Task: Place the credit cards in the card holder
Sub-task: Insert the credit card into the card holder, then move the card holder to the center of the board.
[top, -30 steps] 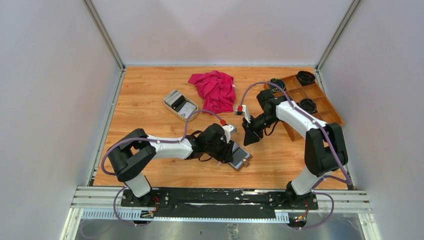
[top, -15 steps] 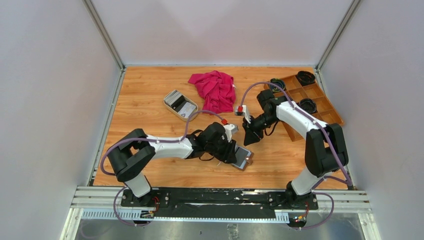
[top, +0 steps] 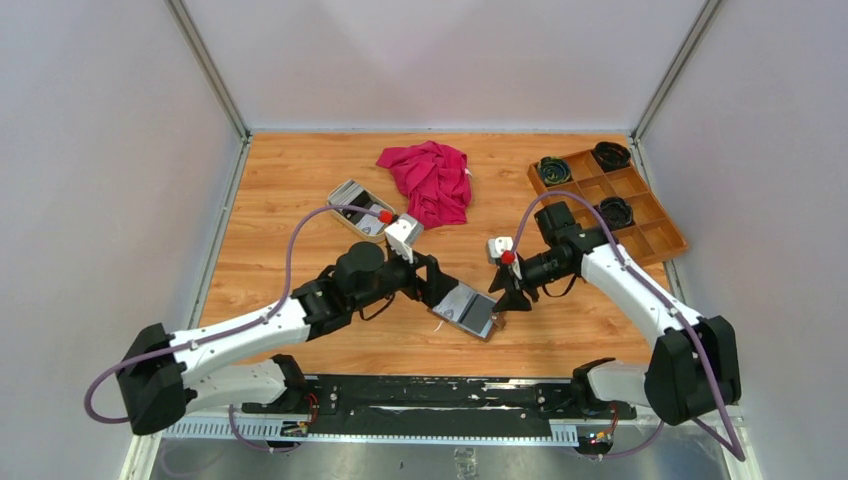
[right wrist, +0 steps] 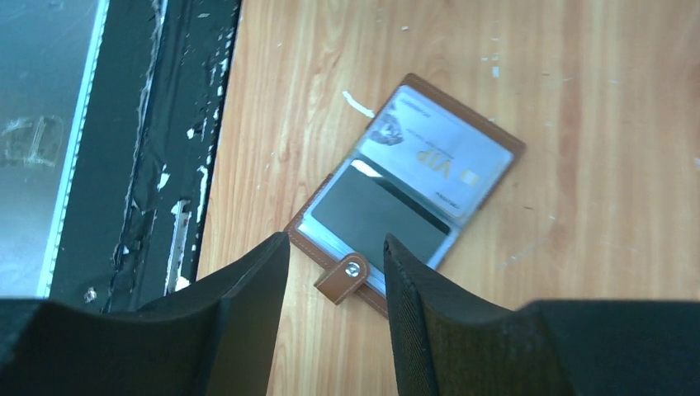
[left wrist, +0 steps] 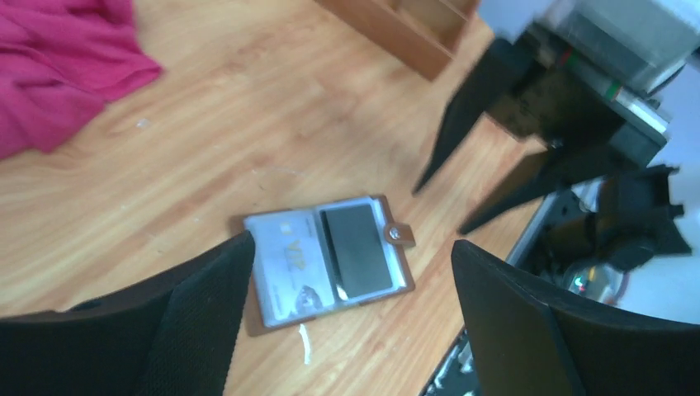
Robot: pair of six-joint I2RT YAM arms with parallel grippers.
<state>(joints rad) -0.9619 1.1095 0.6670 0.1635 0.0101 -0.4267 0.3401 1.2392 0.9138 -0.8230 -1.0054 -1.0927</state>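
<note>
The brown card holder [top: 468,310] lies spread open and flat on the wooden table. Its sleeves hold a white card [left wrist: 285,264] and a dark card [left wrist: 355,252]. The snap tab [right wrist: 343,277] sticks out from its edge. My left gripper [top: 428,282] hovers just left of the holder, jaws wide open and empty, framing it [left wrist: 353,245]. My right gripper [top: 505,293] hangs over the holder's right edge, open, with the tab showing between its fingertips [right wrist: 336,242]. More credit cards [top: 350,196] lie in a beige dish [top: 336,211].
A crumpled red cloth [top: 430,180] lies at the back centre. A wooden compartment tray [top: 640,215] with black round parts stands at the back right. The black mounting rail [right wrist: 165,148] runs along the table's near edge, close to the holder.
My left gripper let go of the card holder, opened wide and drew back to the left. The right gripper rose a little over the holder's tab and opened. The holder now lies flat.
</note>
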